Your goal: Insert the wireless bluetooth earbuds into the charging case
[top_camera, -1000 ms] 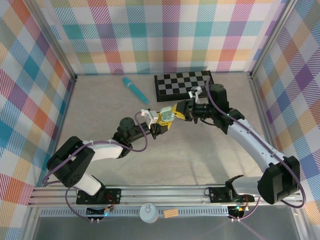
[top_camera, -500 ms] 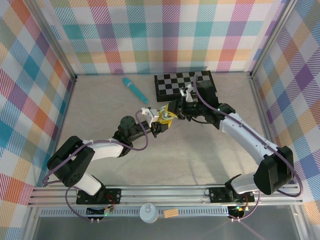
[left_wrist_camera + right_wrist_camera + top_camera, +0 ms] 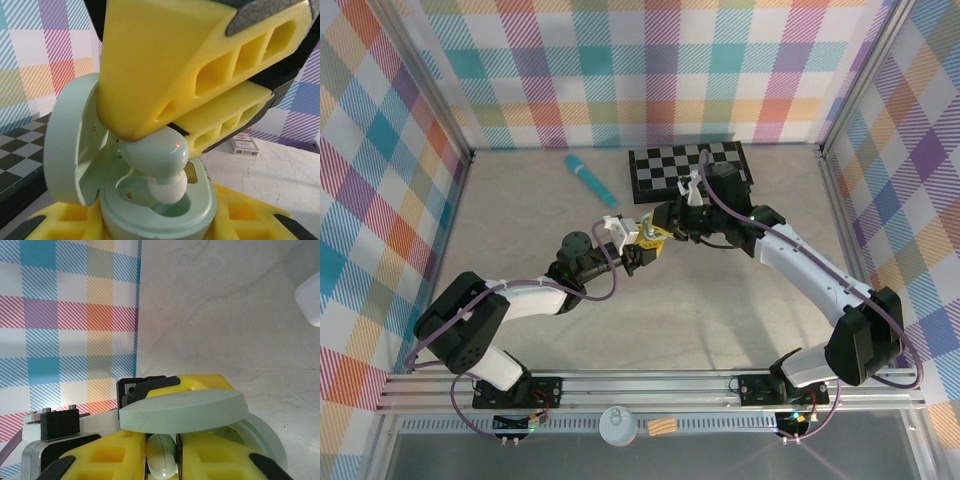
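A pale green charging case stands with its lid swung open to the left. My left gripper is shut on its body from below with yellow fingers. From above, my right gripper is shut on a pale green earbud. The earbud's white tip dips into the case's hollow. In the right wrist view the earbud sits between my right gripper's yellow fingers, under the lid. In the top view both grippers meet above mid-table.
A long teal stick lies at the back left and a checkered board at the back centre, close behind the right arm. A small printed box lies on the table beyond the case. Patterned walls enclose three sides.
My right arm has swung left and brought the earbud over the open case. The left arm has held the case nearly still.
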### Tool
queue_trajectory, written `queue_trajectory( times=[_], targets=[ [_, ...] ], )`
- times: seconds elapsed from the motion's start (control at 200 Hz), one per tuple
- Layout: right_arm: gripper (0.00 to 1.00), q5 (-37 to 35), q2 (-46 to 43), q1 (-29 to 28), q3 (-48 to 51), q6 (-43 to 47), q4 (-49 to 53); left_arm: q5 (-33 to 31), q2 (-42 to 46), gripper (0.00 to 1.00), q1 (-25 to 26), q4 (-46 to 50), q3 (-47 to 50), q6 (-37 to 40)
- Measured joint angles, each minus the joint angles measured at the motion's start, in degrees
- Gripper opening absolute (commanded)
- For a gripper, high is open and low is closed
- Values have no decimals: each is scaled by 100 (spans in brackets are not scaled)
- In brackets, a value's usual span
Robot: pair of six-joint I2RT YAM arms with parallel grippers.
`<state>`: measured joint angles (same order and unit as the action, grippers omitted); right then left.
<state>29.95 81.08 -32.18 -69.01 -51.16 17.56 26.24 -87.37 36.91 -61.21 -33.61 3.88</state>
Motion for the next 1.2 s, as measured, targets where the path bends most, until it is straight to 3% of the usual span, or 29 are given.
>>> queue_trajectory(
  times=[0.565, 0.81, 0.945, 1.045, 1.2],
  targets=[
    [36, -308, -136, -42, -74, 282, 308, 0, 2, 32, 0, 92, 0, -39],
    [44, -492, -695, -44, -74, 619, 507, 0, 2, 32, 0, 92, 0, -37],
    [47, -1029, -1443, -39, 57, 909, 772, 2, 24, 32, 0, 94, 0, -17],
    [48, -1456, -2170, 168, 426, 1040, 1008, 2, 111, 32, 0, 94, 2, 4],
    [49, -1858, -2577, 1121, 1110, 1244, 1388, 9, 297, 32, 0, 92, 59, 4]
  ],
)
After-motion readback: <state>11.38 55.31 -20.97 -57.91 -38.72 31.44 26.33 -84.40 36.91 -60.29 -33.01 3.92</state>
